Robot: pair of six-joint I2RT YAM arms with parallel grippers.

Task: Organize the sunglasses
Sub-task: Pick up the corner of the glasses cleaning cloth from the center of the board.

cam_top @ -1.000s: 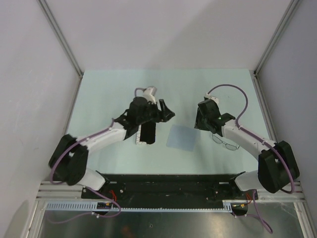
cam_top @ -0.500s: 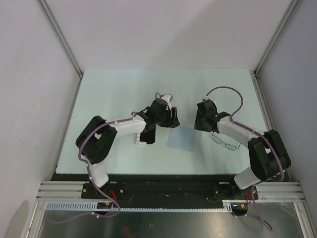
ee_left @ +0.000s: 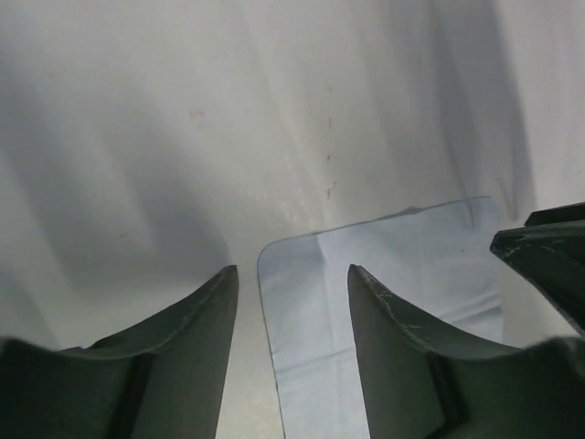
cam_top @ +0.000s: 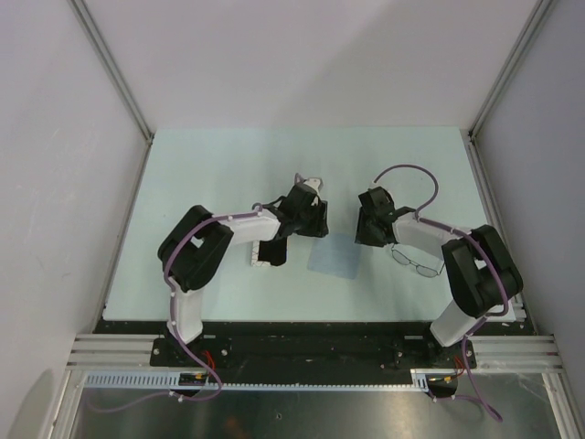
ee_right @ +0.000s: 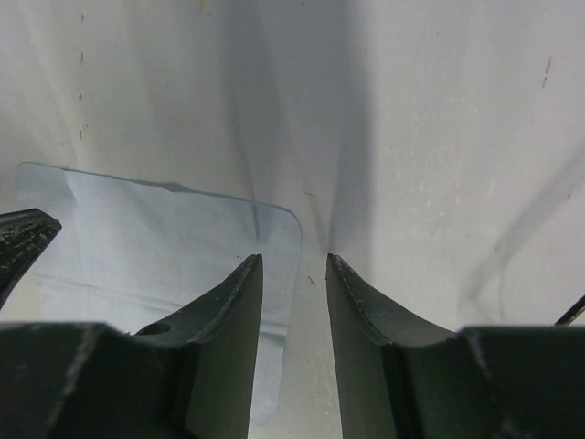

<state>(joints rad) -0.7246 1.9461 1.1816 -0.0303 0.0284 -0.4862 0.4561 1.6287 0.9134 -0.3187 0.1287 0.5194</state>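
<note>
Blue cloth (cam_top: 335,254) lies between case (cam_top: 271,253) and sunglasses (cam_top: 416,263).

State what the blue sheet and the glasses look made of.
The blue sheet: probably thin cloth, matte, with soft fold creases and rounded corners. The glasses: thin dark wire frame, likely metal, clear lenses; too small to be sure.

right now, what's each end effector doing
Left end effector: open, holding nothing.
Right end effector: open, holding nothing.
</note>
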